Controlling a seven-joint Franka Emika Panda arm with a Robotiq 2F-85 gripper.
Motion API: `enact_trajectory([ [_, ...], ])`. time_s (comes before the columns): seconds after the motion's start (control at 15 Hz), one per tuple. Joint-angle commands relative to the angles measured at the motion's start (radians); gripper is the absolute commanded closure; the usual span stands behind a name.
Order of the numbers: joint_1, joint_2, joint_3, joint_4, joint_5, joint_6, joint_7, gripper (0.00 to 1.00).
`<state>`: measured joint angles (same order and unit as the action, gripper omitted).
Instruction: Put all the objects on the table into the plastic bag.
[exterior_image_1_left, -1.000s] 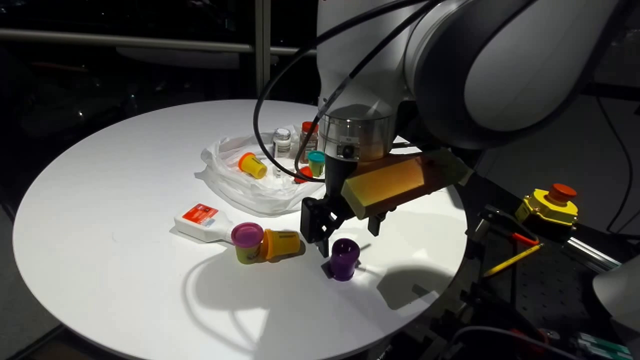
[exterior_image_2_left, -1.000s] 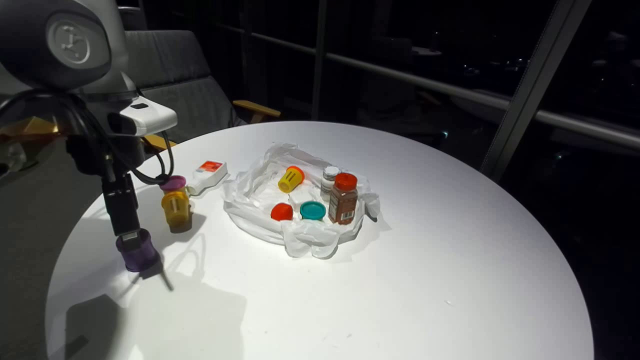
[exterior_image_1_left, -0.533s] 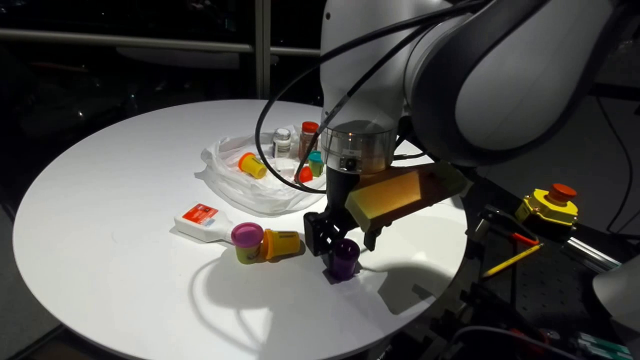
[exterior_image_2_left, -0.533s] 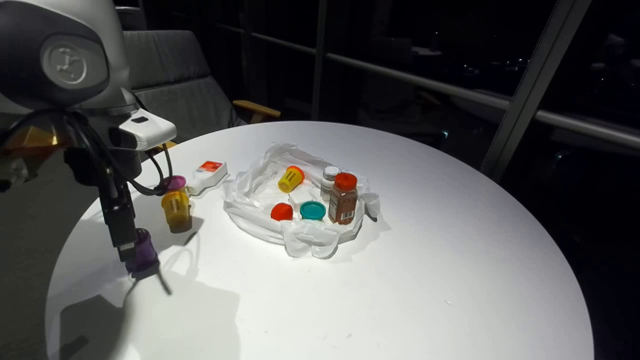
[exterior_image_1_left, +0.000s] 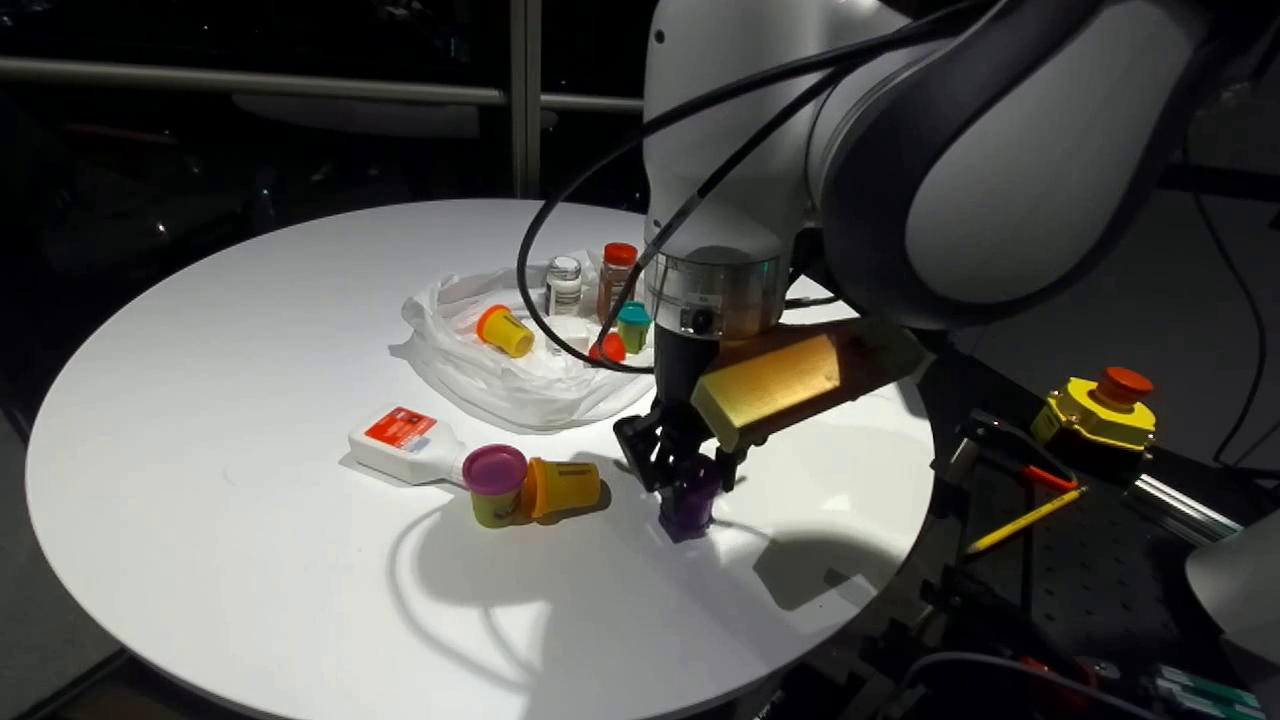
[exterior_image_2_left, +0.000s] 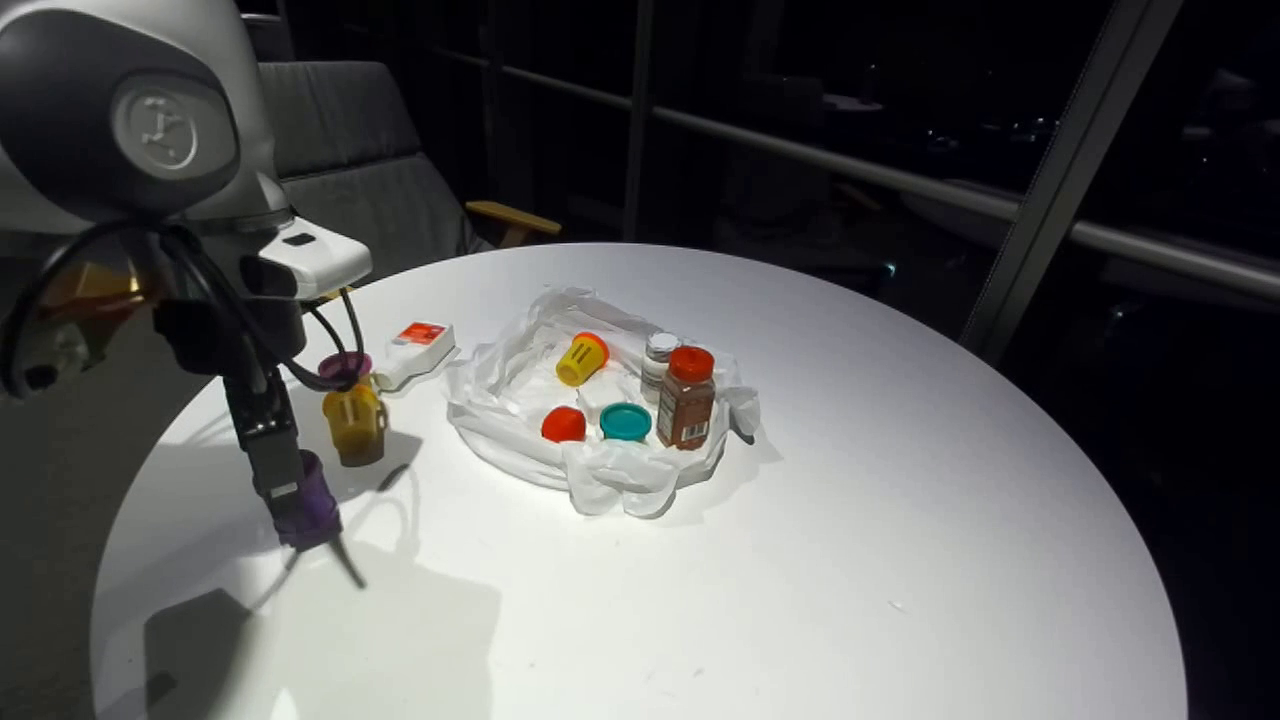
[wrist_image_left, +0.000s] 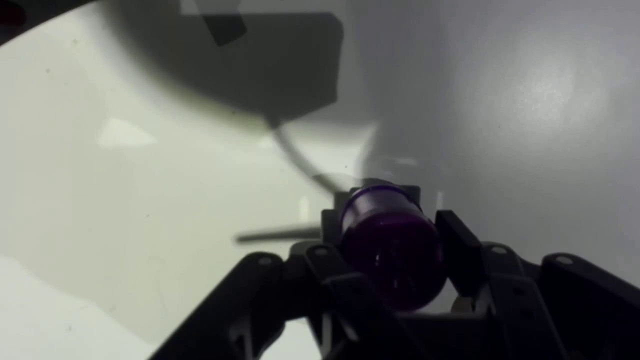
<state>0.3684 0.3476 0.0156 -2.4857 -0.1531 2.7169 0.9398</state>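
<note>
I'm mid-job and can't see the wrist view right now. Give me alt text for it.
The gripper holds the purple cup in the lower middle of the frame, a black finger against each side of it. Beyond spreads the white table, crossed by dark shadows, with its edge cutting the upper-left corner.

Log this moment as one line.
gripper: closed on purple cup | plastic bag: partly filled | loose on table: white bottle, pink-lidded cup, yellow-orange cup
</note>
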Motion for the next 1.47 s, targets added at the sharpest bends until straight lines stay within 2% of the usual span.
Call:
enact_trajectory([
  [0.0,0.104,-0.149,-0.121,0.012,-0.205,-0.120,0.177,0.74],
  [0.13,0.088,-0.178,-0.139,0.079,-0.358,-0.172,0.289,0.74],
  [0.27,0.037,-0.172,-0.118,0.155,-0.470,-0.194,0.371,0.74],
  [0.53,-0.058,-0.083,-0.083,0.291,-0.509,-0.146,0.396,0.74],
  [0.87,-0.116,0.066,-0.074,0.399,-0.407,-0.036,0.338,0.74],
  [1.0,-0.128,0.127,-0.064,0.434,-0.326,-0.012,0.293,0.74],
  [1.4,-0.120,0.297,-0.056,0.549,-0.117,-0.023,0.157,0.74],
])
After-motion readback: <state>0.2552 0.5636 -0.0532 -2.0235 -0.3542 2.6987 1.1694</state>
